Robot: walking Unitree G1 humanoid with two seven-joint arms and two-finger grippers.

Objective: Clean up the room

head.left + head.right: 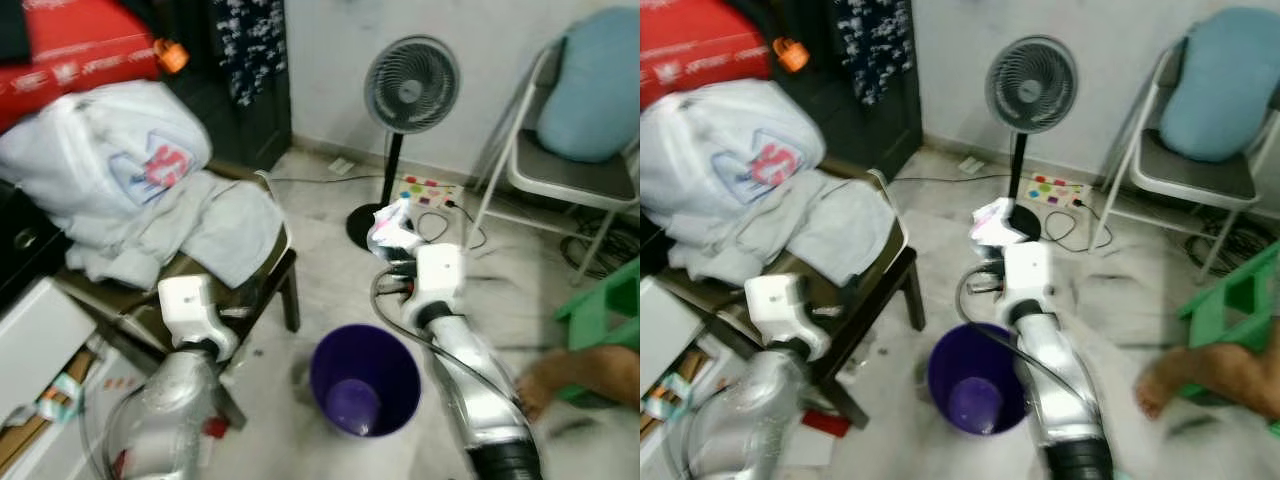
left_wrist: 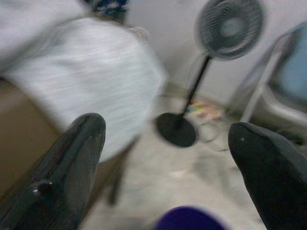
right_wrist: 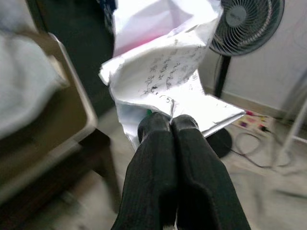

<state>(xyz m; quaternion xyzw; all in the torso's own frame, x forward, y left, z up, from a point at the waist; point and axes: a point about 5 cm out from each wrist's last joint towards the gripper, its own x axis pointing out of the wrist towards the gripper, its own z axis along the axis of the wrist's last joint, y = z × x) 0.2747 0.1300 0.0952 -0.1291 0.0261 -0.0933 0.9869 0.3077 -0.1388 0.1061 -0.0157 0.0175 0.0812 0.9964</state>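
Right gripper (image 3: 170, 125) clamps crumpled paper (image 3: 165, 76), probably for the purple bin (image 1: 365, 380) below; left gripper (image 2: 168, 143) spread, idle

Standing fan (image 1: 411, 88), folding chair (image 1: 570, 170), seemingly a foot (image 1: 580, 375).

purple bin (image 1: 365, 380), white printed paper (image 3: 165, 76), green stool (image 1: 600, 310), pale blue cushion (image 1: 600, 85), red box (image 1: 70, 50)
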